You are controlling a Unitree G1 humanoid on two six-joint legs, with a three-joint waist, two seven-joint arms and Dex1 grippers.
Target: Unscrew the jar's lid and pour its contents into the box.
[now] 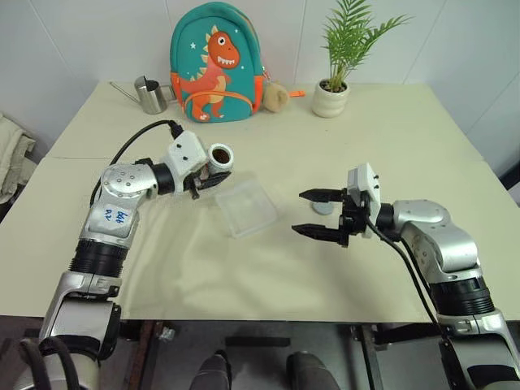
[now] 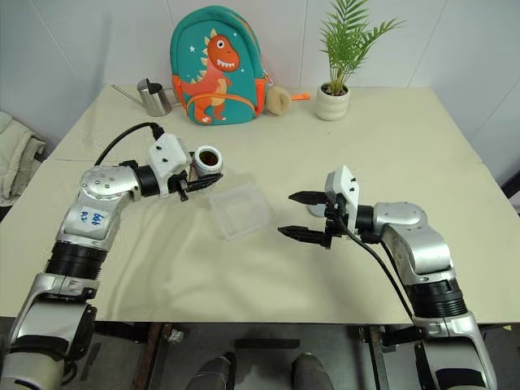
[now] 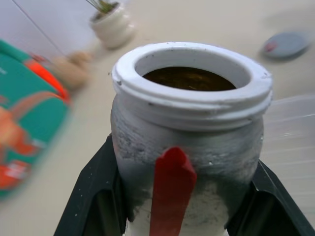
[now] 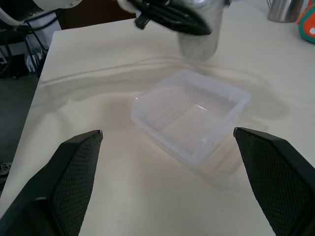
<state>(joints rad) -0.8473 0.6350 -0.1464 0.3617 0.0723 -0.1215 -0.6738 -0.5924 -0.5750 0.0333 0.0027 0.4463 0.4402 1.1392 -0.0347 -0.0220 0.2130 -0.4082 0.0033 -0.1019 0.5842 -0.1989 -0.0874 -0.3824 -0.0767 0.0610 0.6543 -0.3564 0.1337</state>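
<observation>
The left claw (image 1: pixel 208 172) is clenched on the jar (image 1: pixel 220 156), holding it off the counter (image 1: pixel 366 268) just beside the box's (image 1: pixel 247 208) far corner, its open mouth showing dark contents (image 3: pixel 189 78). The right claw (image 1: pixel 321 213) is released and holds nothing. The lid (image 1: pixel 323 208) lies on the counter between its 2 spread fingers.

Table (image 1: pixel 390 138): pale cream top, wide, spanning most of the scene, with a faint seam across its left part. Wall (image 1: pixel 97 32): white panels behind the far edge, with thin vertical joints. Far edge, left to right: steel watering can (image 1: pixel 150 95); teal dinosaur backpack (image 1: pixel 215 63), upright; small tan plush (image 1: pixel 275 97) beside it; potted green plant (image 1: pixel 335 73) in a white ribbed pot. Left margin: bundle of light cloth (image 1: pixel 12 158). Floor (image 1: pixel 325 357): dark grey, beneath the near edge. Light: even, soft shadows.
</observation>
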